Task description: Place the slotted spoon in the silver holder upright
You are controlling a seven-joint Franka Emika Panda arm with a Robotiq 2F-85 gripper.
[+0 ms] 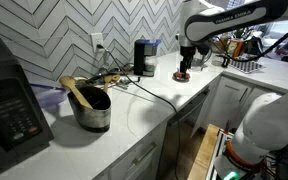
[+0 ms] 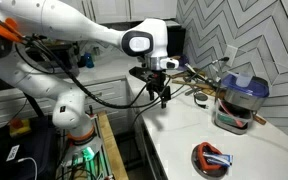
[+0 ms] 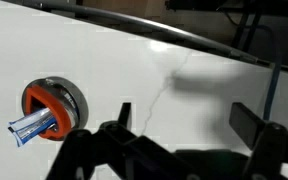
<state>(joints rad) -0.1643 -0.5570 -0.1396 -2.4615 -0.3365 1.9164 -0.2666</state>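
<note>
A white kitchen counter (image 1: 144,112) runs along a wall of herringbone tile. Toward the end of the counter by a large black appliance (image 1: 9,105) stands the silver holder (image 1: 94,115), about midway between the wall and the front edge. The spoon (image 1: 76,93) already sits in it, handle down in the dark inside and broad wooden head poking out. It leans steeply to one side rather than standing straight. In an exterior view the holder (image 2: 229,112) has more wooden utensils (image 2: 199,74) jutting past its rim; which is which cannot be told there. Well apart from the holder, farther along the counter, lies an orange ring (image 1: 182,75) with a blue-and-white packet (image 3: 29,125) tucked in its middle. The gripper (image 1: 183,66) hangs well above the counter beside that ring. In the wrist view its two dark fingers (image 3: 124,112) are spread wide with only bare counter between them, holding nothing. A small black box (image 1: 144,57) stands against the wall behind.
</note>
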